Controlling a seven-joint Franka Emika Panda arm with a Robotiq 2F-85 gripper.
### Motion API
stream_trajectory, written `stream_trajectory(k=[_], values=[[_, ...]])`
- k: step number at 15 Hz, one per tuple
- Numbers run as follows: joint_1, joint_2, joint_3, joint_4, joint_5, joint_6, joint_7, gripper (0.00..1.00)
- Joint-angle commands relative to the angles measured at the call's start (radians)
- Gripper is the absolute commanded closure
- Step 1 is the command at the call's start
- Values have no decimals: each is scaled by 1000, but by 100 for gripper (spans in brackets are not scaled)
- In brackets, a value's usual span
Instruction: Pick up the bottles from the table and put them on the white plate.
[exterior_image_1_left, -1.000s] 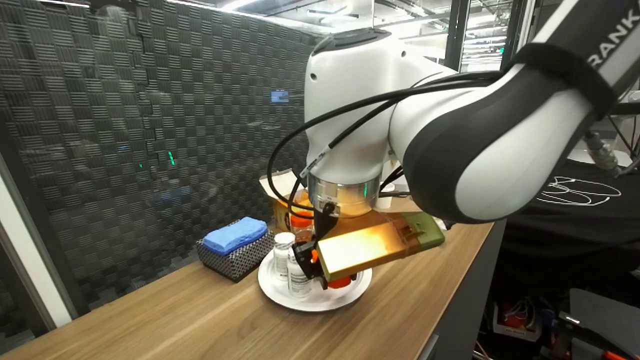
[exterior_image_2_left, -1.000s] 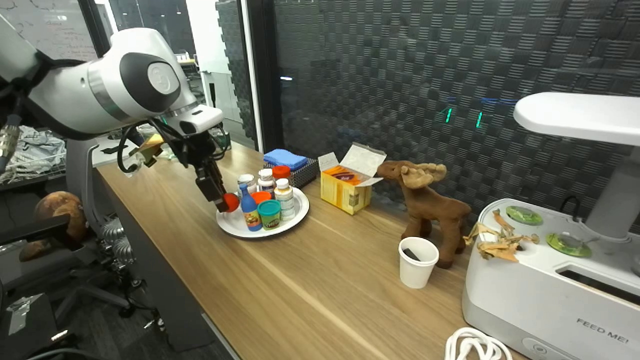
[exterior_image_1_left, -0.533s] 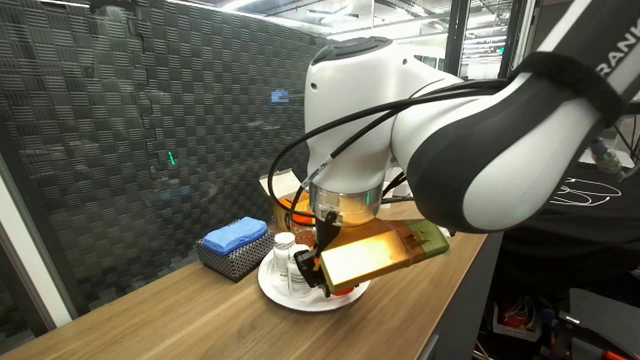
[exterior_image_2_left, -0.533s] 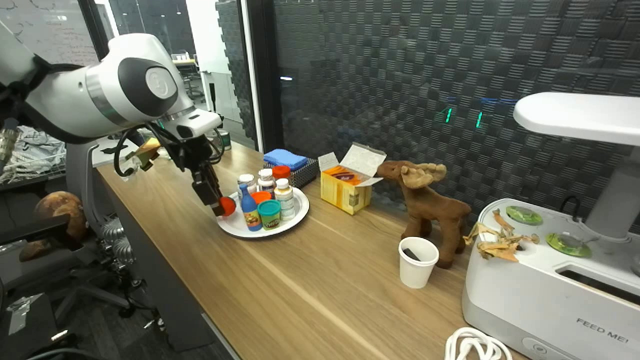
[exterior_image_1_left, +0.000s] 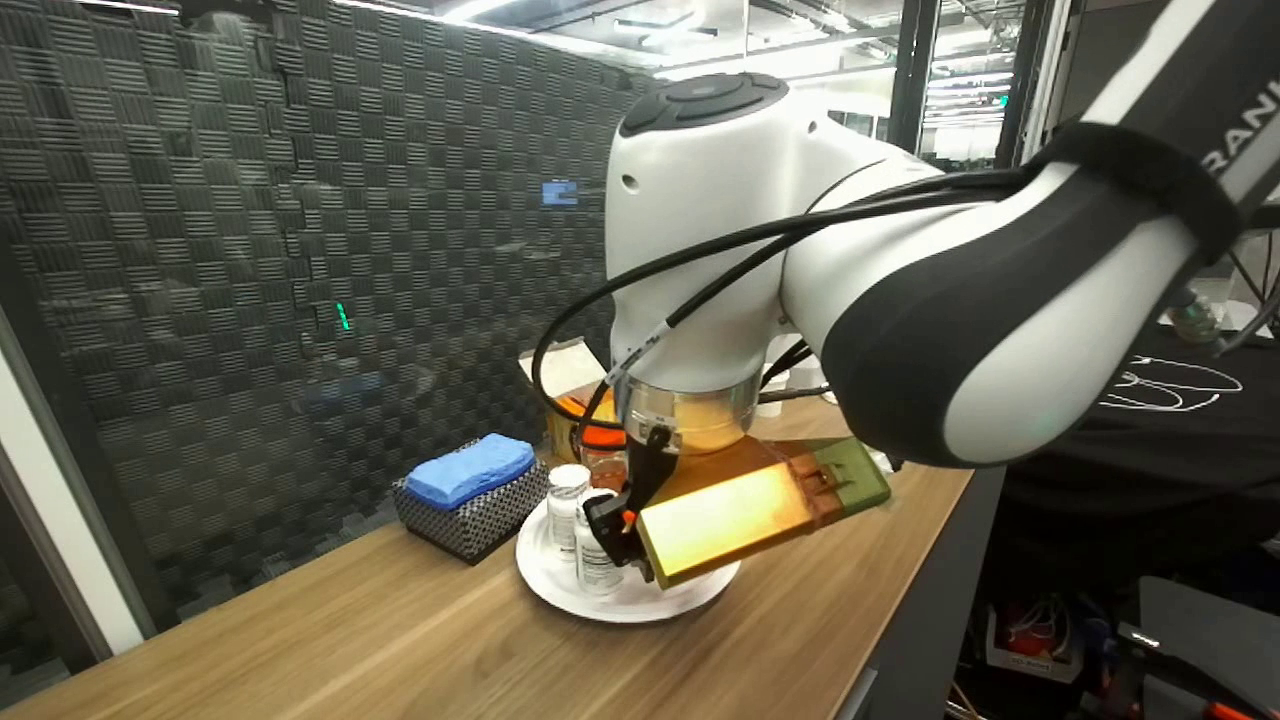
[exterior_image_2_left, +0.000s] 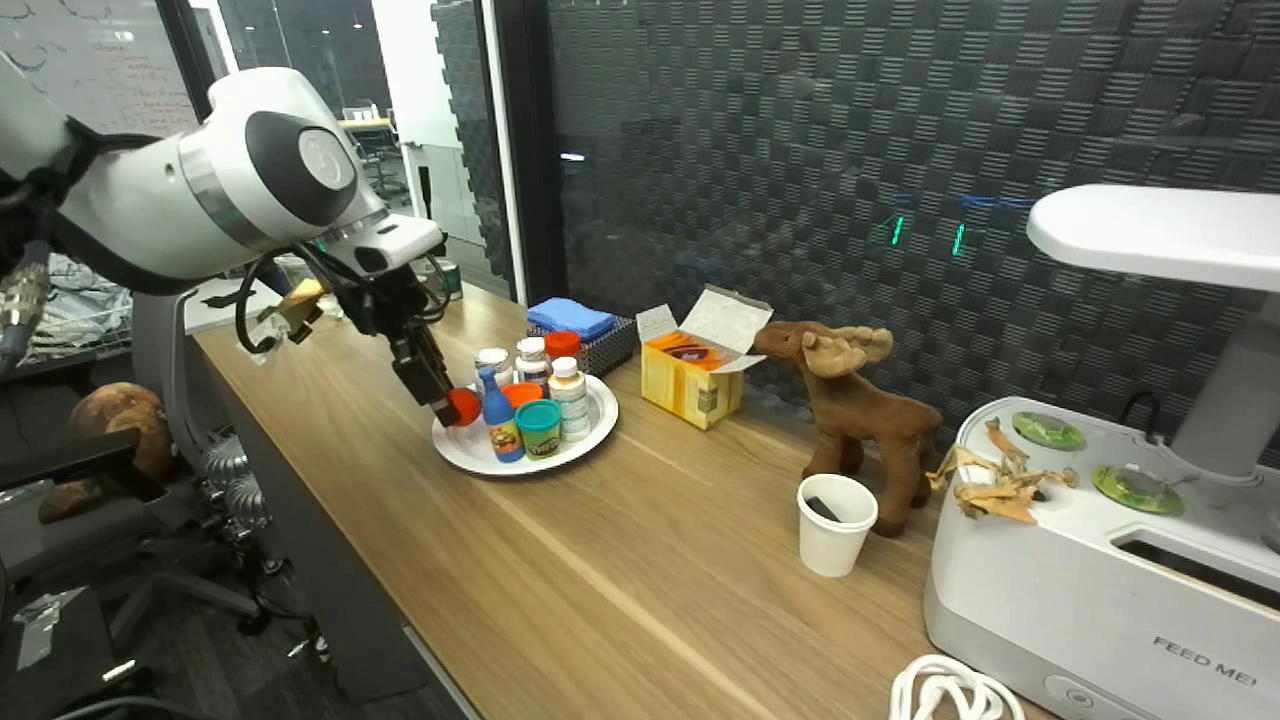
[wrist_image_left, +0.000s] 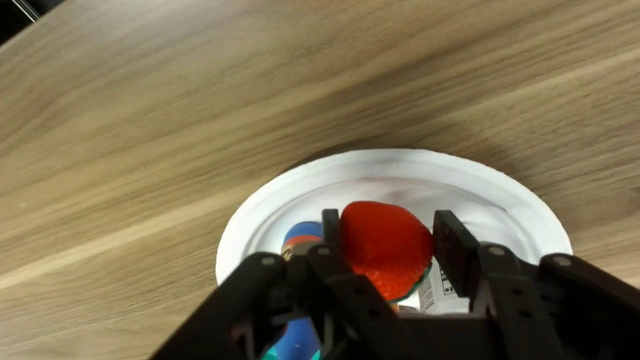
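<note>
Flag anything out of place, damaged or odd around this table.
The withered leaves on the white planter look curled and brown, as if a plant had died. Also, the gripper holds a rounded red object that doesn't look like a bottle, odd for a bottle task. No spill shows.

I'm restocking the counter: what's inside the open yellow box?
Orange packets show at the top of the yellow box; what lies beneath them is covered, so I can't tell.

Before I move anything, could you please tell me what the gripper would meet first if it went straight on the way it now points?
Probably the white plate, which lies beyond the gripper and its held red object in the wrist view; the gap is hard to judge.
</note>
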Motion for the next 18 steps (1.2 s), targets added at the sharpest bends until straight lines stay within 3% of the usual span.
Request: stream_trajectory(k=[1, 2, 4, 6, 11, 15, 18], values=[[-8, 20, 2, 41, -64, 8, 49, 75], [-8, 23, -1, 50, -79, 5, 58, 25], [-13, 25, -1, 61, -97, 6, 73, 19], [-19, 23, 2, 64, -106, 12, 86, 4], [-47, -35, 43, 4, -9, 23, 18, 0], [-96, -154, 107, -58, 275, -58, -213, 0], [-130, -278, 113, -44, 435, -245, -418, 0]])
